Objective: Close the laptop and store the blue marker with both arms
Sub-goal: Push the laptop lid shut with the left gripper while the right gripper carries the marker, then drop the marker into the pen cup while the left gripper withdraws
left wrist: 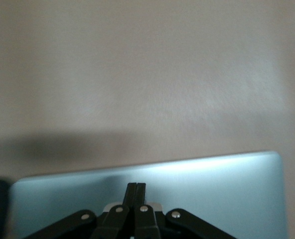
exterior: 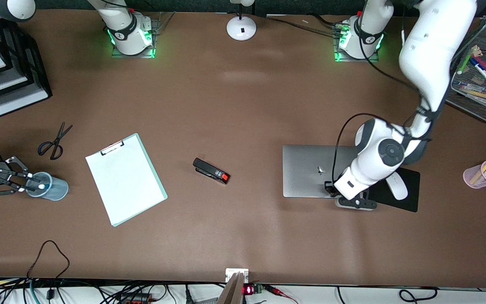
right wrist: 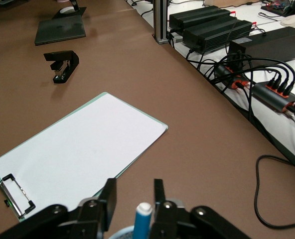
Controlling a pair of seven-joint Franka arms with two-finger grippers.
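The laptop lies closed on the table toward the left arm's end, its apple logo facing up. My left gripper is shut and empty, with its fingertips above the lid near the edge closest to the front camera. The blue marker stands in a clear bluish cup at the right arm's end, whitish end up. My right gripper is open at the cup's mouth. In the right wrist view its fingers stand apart on either side of the marker, not touching it.
A clipboard, a black stapler and scissors lie mid-table. A white mouse sits on a black mouse pad beside the laptop. A pink cup of markers and a mesh tray are at the left arm's end.
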